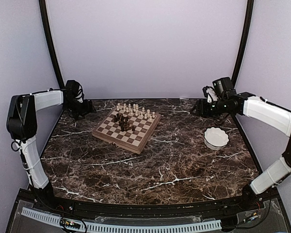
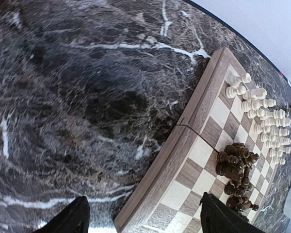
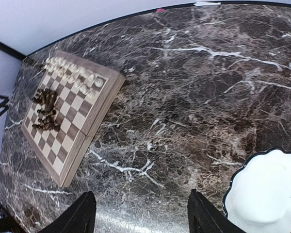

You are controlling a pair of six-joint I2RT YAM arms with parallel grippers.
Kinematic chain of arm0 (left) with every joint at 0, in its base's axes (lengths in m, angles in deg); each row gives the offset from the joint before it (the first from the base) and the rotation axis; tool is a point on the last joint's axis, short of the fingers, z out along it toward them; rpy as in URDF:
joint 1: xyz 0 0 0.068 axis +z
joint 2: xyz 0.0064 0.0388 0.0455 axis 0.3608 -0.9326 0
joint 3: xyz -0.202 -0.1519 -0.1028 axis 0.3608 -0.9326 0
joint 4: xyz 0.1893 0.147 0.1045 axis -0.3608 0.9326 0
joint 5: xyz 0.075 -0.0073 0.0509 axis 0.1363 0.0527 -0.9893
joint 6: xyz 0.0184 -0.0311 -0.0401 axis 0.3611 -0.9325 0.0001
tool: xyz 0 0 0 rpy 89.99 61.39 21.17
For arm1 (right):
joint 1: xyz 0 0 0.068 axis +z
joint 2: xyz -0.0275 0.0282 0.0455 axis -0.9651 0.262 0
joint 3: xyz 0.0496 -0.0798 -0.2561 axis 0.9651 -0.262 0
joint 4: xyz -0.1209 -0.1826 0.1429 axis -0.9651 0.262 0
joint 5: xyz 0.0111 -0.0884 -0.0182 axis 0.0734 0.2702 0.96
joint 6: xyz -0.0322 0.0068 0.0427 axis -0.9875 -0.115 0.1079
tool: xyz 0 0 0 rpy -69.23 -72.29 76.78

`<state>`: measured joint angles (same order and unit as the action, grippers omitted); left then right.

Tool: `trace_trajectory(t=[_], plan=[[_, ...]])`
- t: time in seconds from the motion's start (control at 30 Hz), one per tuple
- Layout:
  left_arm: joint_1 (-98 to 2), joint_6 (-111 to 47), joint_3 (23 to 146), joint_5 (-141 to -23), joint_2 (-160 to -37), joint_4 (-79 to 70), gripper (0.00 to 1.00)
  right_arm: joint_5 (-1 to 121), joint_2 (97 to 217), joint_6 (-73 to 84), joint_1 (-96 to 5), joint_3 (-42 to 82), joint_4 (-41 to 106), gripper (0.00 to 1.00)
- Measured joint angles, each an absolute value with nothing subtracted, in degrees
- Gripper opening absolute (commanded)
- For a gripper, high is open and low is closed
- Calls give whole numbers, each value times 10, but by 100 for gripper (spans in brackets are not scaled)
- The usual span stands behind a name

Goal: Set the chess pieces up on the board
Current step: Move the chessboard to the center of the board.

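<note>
The board lies left of the table's middle, turned at an angle. Pale cream pieces stand in rows along its far edge. Dark brown pieces stand bunched near its middle. In the left wrist view the board, cream pieces and dark pieces show. The right wrist view shows the board at far left. My left gripper is open and empty at the back left, left of the board. My right gripper is open and empty at the back right.
A white scalloped bowl sits right of the middle, empty, also in the right wrist view. The dark marble table is walled by pale panels at the back and sides.
</note>
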<state>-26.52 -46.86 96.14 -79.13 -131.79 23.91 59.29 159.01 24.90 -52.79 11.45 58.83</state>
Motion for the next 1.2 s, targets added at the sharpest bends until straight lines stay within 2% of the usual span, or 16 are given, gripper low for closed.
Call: trace_trajectory(t=[0.17, 0.43, 0.73, 0.93, 1.07, 1.2], plan=[[-256, -459, 1006, -738, -1374, 221, 76, 561, 1598, 253, -511, 113, 577, 59], [-251, -459, 1034, -682, -1430, 191, 68, 529, 1639, 280, -503, 95, 547, 53], [-251, -448, 1032, -645, -1443, 183, 67, 497, 1685, 292, -495, 105, 535, 49], [-251, -426, 1032, -630, -1449, 183, 61, 502, 1697, 303, -493, 108, 535, 46], [-251, -411, 1025, -624, -1454, 184, 55, 492, 1705, 307, -492, 106, 525, 47], [-253, -401, 1017, -615, -1456, 184, 52, 482, 1732, 310, -485, 106, 514, 58]])
